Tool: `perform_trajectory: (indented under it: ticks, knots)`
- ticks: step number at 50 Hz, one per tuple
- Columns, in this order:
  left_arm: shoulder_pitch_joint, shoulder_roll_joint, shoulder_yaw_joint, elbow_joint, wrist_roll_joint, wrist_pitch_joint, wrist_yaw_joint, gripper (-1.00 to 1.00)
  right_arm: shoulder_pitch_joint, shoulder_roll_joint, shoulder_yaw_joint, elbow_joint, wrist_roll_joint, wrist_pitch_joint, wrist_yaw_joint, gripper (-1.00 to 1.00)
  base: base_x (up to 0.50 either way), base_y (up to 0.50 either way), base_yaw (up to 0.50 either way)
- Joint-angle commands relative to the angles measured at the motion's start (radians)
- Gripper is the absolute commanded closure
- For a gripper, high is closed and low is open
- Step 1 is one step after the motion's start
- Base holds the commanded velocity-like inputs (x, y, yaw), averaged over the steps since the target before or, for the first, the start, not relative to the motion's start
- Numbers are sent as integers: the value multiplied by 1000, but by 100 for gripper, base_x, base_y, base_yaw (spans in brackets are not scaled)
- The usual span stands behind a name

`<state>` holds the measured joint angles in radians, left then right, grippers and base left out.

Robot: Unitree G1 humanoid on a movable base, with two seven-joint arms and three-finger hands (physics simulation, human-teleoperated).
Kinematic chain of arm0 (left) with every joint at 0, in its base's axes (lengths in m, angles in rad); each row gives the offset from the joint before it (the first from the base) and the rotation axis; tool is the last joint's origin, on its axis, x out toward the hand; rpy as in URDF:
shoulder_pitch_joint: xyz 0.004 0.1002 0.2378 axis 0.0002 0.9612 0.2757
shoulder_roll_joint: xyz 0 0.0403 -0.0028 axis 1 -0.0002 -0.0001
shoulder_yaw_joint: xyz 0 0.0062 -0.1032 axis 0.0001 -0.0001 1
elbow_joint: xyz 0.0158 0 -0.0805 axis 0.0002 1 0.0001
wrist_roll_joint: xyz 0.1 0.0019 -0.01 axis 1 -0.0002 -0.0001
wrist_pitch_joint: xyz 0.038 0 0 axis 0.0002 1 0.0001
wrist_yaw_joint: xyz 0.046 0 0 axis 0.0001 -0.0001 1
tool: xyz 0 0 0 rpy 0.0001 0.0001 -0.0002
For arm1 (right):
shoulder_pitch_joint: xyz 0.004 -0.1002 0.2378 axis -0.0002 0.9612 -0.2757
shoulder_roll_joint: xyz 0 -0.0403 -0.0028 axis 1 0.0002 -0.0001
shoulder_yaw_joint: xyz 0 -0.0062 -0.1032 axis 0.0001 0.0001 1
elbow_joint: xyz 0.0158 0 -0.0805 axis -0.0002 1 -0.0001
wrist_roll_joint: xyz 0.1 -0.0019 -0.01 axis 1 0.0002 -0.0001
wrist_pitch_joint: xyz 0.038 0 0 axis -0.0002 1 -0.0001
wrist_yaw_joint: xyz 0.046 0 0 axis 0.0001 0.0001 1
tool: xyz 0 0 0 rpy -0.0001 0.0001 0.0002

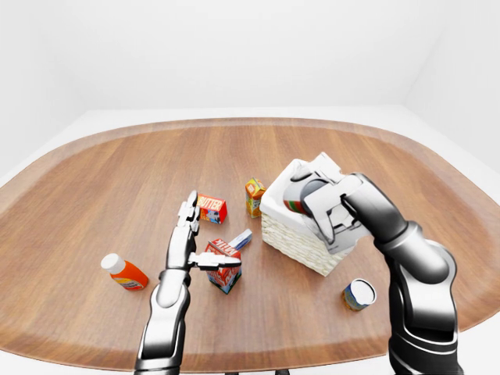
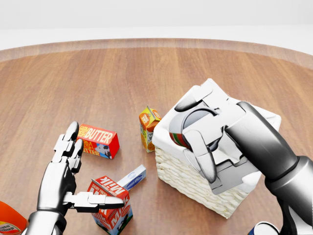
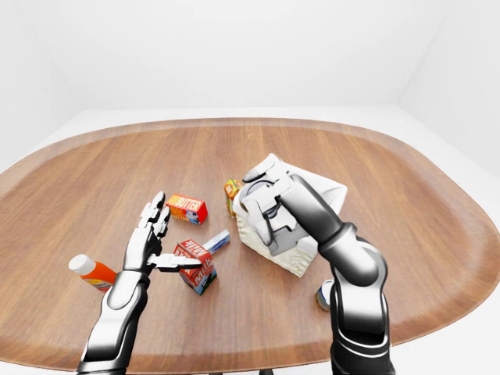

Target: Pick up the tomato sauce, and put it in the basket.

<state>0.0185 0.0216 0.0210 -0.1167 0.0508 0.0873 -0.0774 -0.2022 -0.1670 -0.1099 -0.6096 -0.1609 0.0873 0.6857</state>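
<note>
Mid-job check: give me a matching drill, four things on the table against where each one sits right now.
Things:
1. tomato sauce can
2. butter box
3. milk carton
4. orange bottle

Places:
A. standing alone at the far left of the left-eye view
B. under the left hand's open fingers
C. gripped in the right hand, over the basket
D. flat on the table, just above the left hand in the head view

Pairs: 1-C, 2-D, 3-B, 4-A
</note>
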Motion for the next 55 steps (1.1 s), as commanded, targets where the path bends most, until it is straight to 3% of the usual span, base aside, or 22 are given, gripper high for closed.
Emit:
perform_trajectory:
  ticks: [1, 38, 49, 55]
  knots:
    - [-2, 0, 1, 4, 0, 0, 0, -95, -129, -48, -40, 88, 12, 0, -55, 100, 0, 0, 0]
    - [2, 0, -1, 6, 2, 0, 0, -95, -748, -208, -38, 1431, 47, 0, -404, 100, 0, 0, 0]
    - [7, -1, -5, -2, 5, 0, 0, -95, -860, -209, -24, 1713, 38, -3, -471, 100, 0, 0, 0]
    - [4, -1, -4, 6, 5, 0, 0, -95, -901, -196, -21, 1814, 21, -29, -517, 100, 0, 0, 0]
